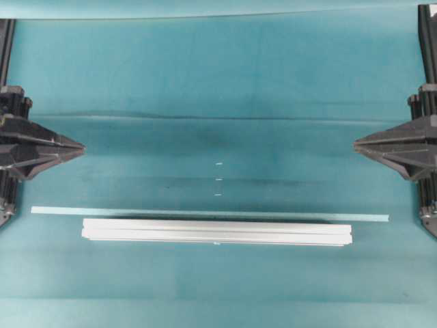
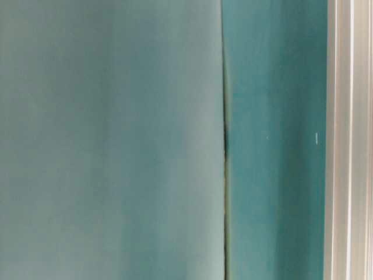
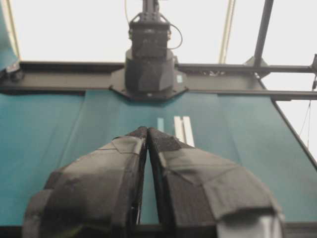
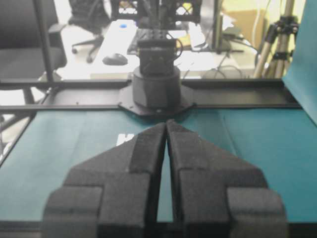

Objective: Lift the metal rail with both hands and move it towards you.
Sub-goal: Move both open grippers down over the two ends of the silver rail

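Grooved silver metal rail [image 1: 217,231]; pale flat strip [image 1: 205,213], teal cloth [image 1: 218,75]

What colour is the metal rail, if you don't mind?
Silver-grey, with lengthwise grooves; the metal rail shows best in the overhead view.

Metal rail [image 1: 217,231]: showing as bare silver-grey metal, smooth, satin sheen, grooved lengthwise. Pale strip [image 1: 205,213] just on its far side: looking flat, thin, matt. Table cover [image 1: 218,82]: appearing as matt teal cloth, lightly creased, with a seam running left to right. Left gripper [image 1: 83,146] and right gripper [image 1: 355,145]: presenting matt black fingers, tape-like wrap creasing on the left pair.
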Robot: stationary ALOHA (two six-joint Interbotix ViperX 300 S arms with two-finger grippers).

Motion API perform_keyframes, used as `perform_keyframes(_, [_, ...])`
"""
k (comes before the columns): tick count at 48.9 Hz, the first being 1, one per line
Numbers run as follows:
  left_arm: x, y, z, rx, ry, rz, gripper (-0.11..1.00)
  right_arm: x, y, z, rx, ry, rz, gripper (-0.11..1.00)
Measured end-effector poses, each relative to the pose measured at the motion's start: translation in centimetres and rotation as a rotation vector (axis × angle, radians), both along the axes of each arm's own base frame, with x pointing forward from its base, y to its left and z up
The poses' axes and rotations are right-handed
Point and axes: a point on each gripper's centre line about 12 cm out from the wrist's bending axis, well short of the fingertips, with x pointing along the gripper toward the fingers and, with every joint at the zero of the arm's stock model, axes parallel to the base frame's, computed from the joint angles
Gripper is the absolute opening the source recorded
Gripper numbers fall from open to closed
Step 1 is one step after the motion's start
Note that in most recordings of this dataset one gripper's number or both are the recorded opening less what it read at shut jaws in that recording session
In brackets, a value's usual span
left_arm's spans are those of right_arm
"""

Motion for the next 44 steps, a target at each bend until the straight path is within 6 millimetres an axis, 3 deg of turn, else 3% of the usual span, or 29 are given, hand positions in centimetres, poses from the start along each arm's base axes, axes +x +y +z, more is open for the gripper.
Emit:
perform_keyframes(6, [1.2,0.3,-0.2,-0.065,0.113,0.013,0.02,0.4,-0.2,0.0,0.049,0.026,-0.008,0.01])
perform_keyframes(11, [2.3,0.4,0.0,-0.09,0.214,0.019,-0.04,1.1,-0.3,-0.4,0.114,0.123,-0.015,-0.01])
perform_keyframes(18, [3.5,-0.1,0.5,-0.082,0.334,0.003,-0.05,2.3,-0.1,-1.1,0.18,0.337,-0.017,-0.01])
perform_keyframes(44, [8.4,-1.0,-1.9,-0.067,0.746,-0.006,-0.05,6.8,1.8,-3.9,0.202,0.954,0.007,-0.01])
